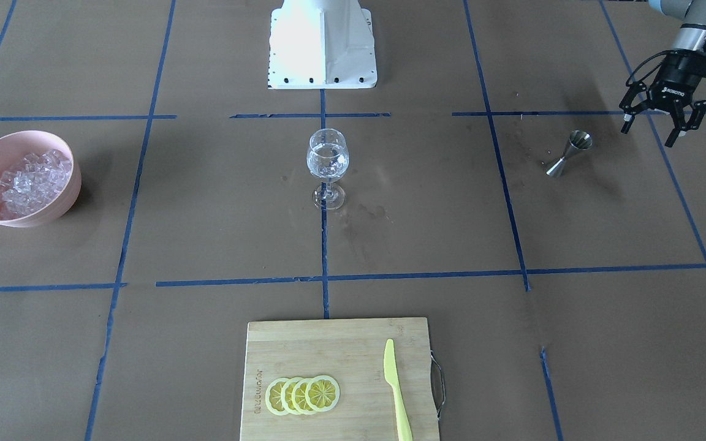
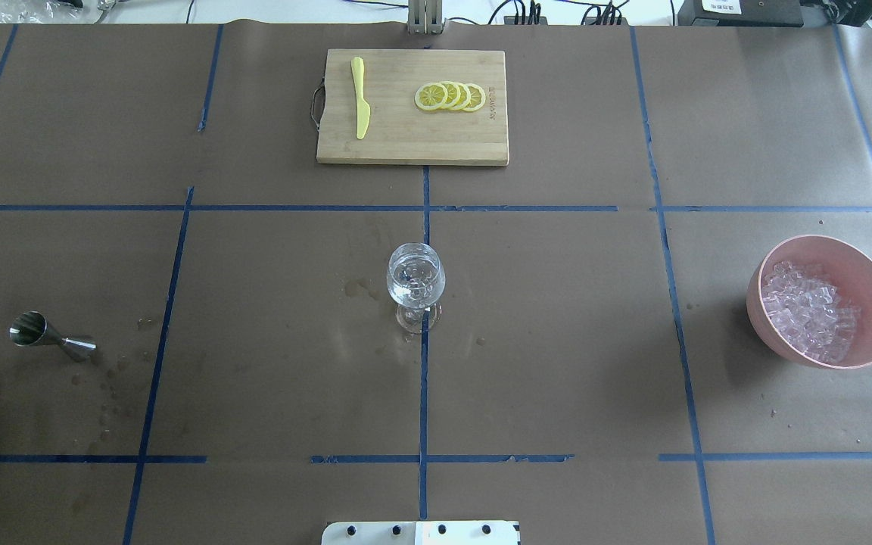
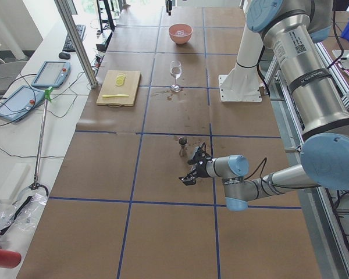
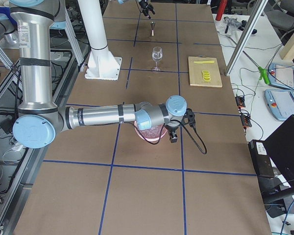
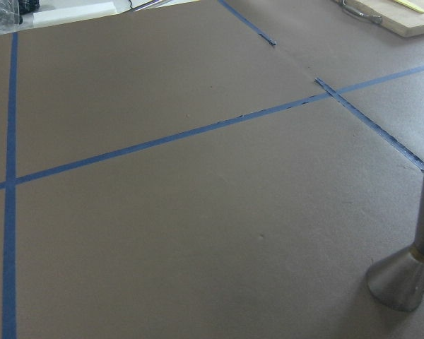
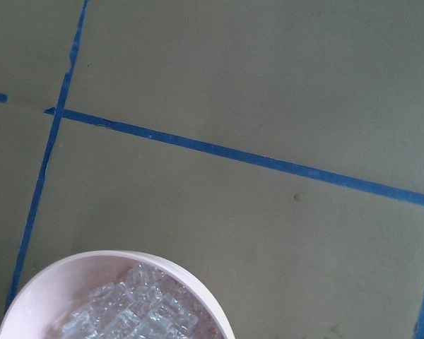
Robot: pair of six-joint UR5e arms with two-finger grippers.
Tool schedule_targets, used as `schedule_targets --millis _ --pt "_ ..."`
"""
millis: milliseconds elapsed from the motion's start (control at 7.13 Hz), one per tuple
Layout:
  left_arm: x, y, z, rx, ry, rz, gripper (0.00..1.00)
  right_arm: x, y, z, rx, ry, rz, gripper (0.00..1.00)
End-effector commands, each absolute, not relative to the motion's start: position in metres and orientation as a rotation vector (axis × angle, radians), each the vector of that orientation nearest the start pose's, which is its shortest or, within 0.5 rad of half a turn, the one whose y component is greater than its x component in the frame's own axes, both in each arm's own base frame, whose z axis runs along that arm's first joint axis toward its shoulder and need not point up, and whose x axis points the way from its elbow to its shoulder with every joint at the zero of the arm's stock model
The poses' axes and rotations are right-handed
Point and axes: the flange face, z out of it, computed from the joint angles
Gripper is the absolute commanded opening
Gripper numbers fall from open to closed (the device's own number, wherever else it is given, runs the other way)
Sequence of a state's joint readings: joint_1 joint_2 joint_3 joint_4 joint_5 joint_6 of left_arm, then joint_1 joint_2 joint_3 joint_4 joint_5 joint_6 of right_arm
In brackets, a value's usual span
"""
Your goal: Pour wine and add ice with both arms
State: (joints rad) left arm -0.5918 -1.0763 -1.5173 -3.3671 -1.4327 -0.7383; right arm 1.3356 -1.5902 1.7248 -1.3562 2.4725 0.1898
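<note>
Hovering near the jigger (image 1: pixel 569 153), the left claw (image 1: pixel 648 138) gapes wide, empty; an off-centre close could topple it, probably spilling. Right claw (image 4: pixel 173 138): empty; open or closed, cannot tell. Ice (image 1: pixel 31 180) sits in the bowl (image 1: pixel 64 207).

I count one pale pink round bowl (image 1: pixel 65 202) of clear glassy ice cubes (image 1: pixel 31 180), too many to number; one clear stemmed wine glass (image 1: pixel 327 162); one steel double-cone jigger (image 1: pixel 569 153); one bamboo cutting board (image 1: pixel 328 349); four yellow lemon slices (image 1: pixel 303 395); one yellow-green plastic knife (image 1: pixel 396 389); two grey-silver robot arms (image 4: pixel 98 117).
</note>
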Motion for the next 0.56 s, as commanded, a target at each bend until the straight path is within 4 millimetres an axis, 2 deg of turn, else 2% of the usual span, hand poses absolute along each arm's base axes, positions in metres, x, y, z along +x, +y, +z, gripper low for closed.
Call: schedule_targets --millis 0,140,280,421 --pt "0.090 -0.296 0.690 0.877 0.819 0.226 0.99 -0.117 -0.471 0.532 0.094 -0.860 -0.177 1.00" --pt "0.081 -0.314 0.687 0.834 0.838 0.229 0.99 -0.142 -0.461 0.539 0.112 -0.824 -0.228 1.00" --pt "0.081 -0.334 0.679 0.808 0.862 0.222 0.99 -0.168 -0.446 0.546 0.143 -0.806 -0.211 1.00" --pt "0.082 -0.337 0.678 0.811 0.862 0.219 0.99 -0.195 -0.436 0.544 0.151 -0.833 -0.179 1.00"
